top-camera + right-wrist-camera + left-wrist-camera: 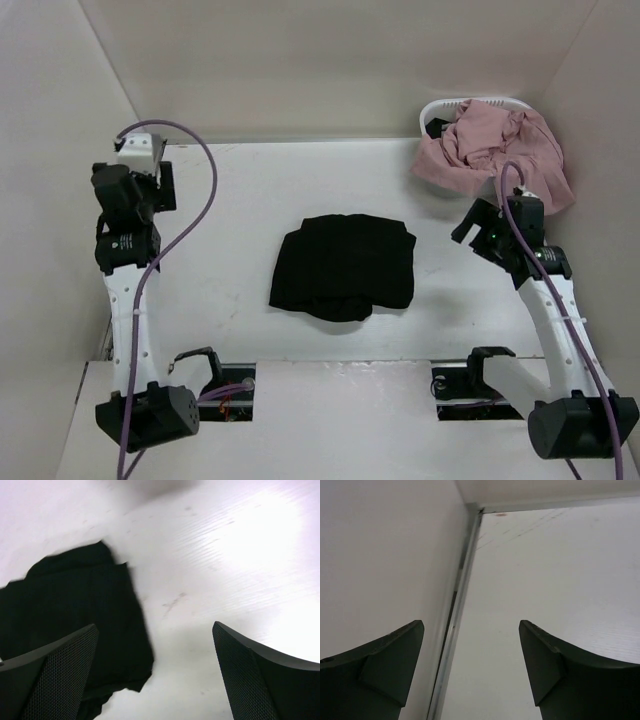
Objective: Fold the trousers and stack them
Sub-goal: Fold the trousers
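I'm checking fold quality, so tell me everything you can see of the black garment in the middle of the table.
The black fabric trousers lie folded into a rough rectangle, flat on the white table, roughly midway between the two arms. The cloth looks soft, matte and plain. The outline is uneven: a rounded flap bulges past the near edge, and the far right corner pokes out slightly. Only the table touches them.
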Motion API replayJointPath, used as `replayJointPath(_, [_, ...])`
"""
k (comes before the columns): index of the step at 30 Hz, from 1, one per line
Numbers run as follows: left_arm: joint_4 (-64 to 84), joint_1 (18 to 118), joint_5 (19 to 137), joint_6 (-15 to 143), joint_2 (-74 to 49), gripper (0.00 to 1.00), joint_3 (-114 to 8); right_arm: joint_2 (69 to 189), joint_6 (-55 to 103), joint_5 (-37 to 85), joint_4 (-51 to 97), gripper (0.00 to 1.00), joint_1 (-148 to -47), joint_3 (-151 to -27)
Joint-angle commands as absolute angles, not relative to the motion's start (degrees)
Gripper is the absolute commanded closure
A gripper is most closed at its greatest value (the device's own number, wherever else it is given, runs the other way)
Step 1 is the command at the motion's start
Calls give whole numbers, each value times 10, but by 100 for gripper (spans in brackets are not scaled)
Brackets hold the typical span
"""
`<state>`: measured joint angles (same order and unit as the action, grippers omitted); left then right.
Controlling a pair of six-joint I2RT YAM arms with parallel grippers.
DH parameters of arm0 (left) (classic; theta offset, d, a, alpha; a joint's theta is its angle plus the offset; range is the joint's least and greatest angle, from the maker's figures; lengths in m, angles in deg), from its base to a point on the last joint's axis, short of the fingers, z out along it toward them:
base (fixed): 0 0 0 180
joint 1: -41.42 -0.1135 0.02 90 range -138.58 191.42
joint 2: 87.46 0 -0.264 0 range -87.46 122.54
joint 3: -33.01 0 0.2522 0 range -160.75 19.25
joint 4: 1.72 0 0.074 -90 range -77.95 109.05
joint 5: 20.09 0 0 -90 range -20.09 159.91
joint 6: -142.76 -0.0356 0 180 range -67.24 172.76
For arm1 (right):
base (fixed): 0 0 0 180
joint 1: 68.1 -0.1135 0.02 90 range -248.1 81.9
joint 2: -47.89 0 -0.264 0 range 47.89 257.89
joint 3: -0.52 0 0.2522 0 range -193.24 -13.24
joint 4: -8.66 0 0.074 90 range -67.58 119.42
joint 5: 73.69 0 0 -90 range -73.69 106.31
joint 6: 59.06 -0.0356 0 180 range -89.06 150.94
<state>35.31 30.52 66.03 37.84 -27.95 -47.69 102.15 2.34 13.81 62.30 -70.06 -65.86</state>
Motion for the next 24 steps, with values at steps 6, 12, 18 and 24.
replayJointPath(6, [338, 235, 646, 467, -305, 23, -429, 1013, 55, 144, 658, 0, -631, -679])
replayJointPath(12, [340, 241, 645, 476, -307, 23, -425, 1005, 69, 156, 651, 0, -629, -669])
replayJointPath(18, [341, 241, 643, 480, -309, 23, -426, 1006, 79, 156, 650, 0, -620, -663])
replayJointPath(24, [342, 238, 645, 481, -311, 23, -424, 1012, 84, 157, 650, 0, -618, -670])
